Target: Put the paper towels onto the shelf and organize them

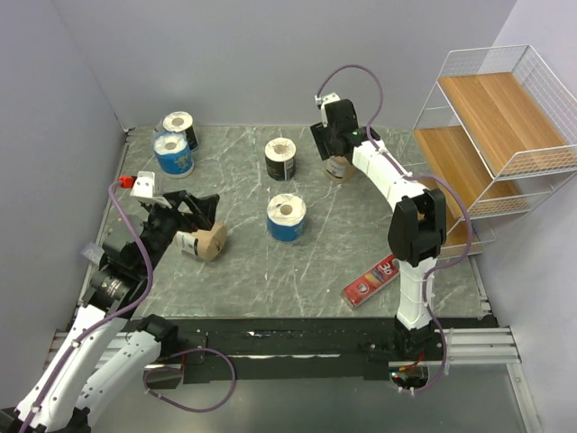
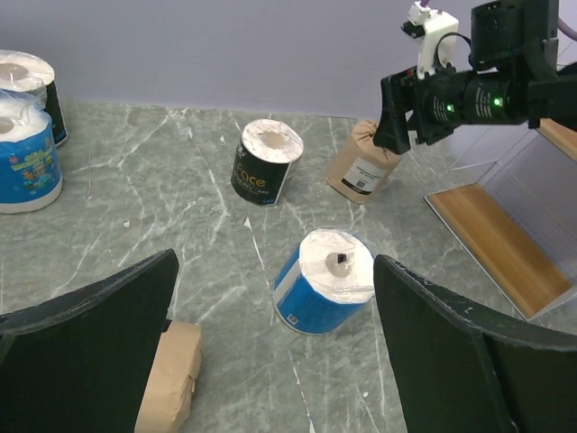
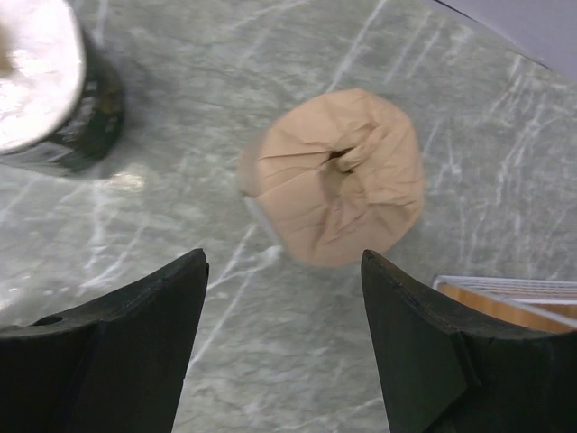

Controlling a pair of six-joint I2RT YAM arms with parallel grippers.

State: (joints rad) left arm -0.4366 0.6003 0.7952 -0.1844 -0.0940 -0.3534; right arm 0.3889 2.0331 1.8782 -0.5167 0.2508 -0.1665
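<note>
Left end effector (image 1: 207, 216), near left: fingers spread wide, holding nothing. The arm comes in from its near-left base with the wrist nearly level. Lying kraft roll (image 1: 206, 242) sits well below the fingers, outside the gap.

Mid surface (image 1: 270, 280): blue roll (image 1: 287, 216) is upright and open all round. Black roll (image 1: 281, 159) stands beyond it. At far left, the second blue roll (image 1: 173, 152) and second black roll (image 1: 180, 126) stand just beside each other.

Far, right of centre: upright kraft roll (image 3: 338, 176) sits under the right end effector (image 3: 284, 262). That arm is stretched out from its near-right base, tool pointing down at a slant. Its fingers are apart with no contact visible, and the roll shows past the fingertips.

Shelf (image 1: 505, 135), far right: no roll visible on it.

Handling, by judgement: the rolls are light and soft and will squash under a hard squeeze. Kraft wrap likely grips well, printed wraps are probably slicker. Best hold is across the diameter at mid-height, not the twisted paper top.
</note>
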